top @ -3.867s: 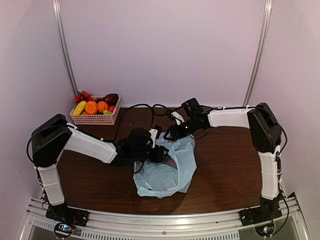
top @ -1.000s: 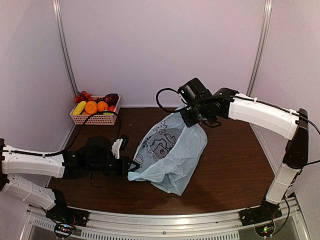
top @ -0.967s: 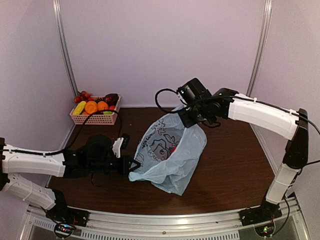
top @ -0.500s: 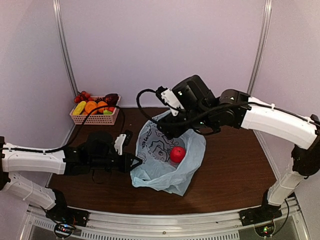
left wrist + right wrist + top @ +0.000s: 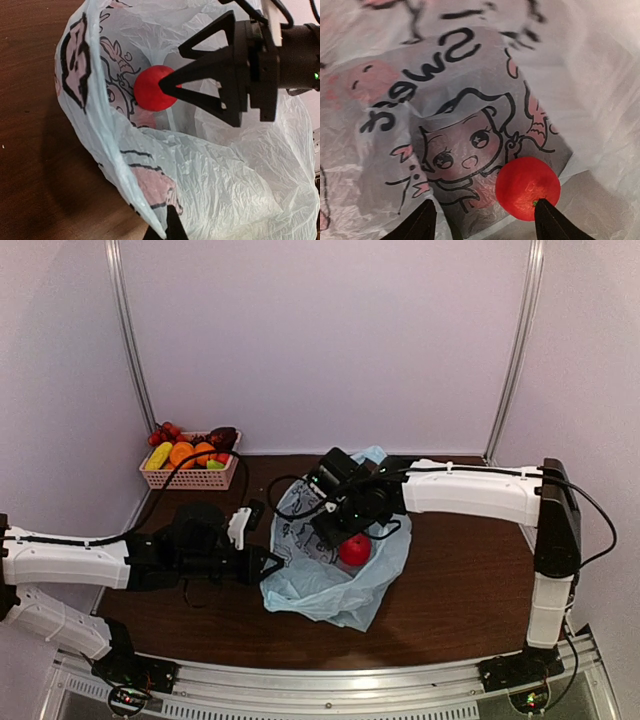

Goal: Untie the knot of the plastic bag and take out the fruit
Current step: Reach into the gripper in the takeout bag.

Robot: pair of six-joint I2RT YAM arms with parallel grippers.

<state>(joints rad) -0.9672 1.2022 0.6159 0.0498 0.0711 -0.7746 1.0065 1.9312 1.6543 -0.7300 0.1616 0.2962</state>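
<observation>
Plastic bag [image 5: 335,585] is laid open on the table [image 5: 460,580]. Its near rim is pinched by the left gripper [image 5: 262,566], whose jaws are pressed together on the thin film. One red round fruit [image 5: 527,188] is seen inside the plastic bag, against the printed cartoon panel. The right gripper [image 5: 482,225] is held in the mouth, jaws spread. The fruit is framed between them, unclasped.

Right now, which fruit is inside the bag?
The round red fruit: it lies alone in the blue bag. The other fruit all sits in the pink basket at the back.
</observation>
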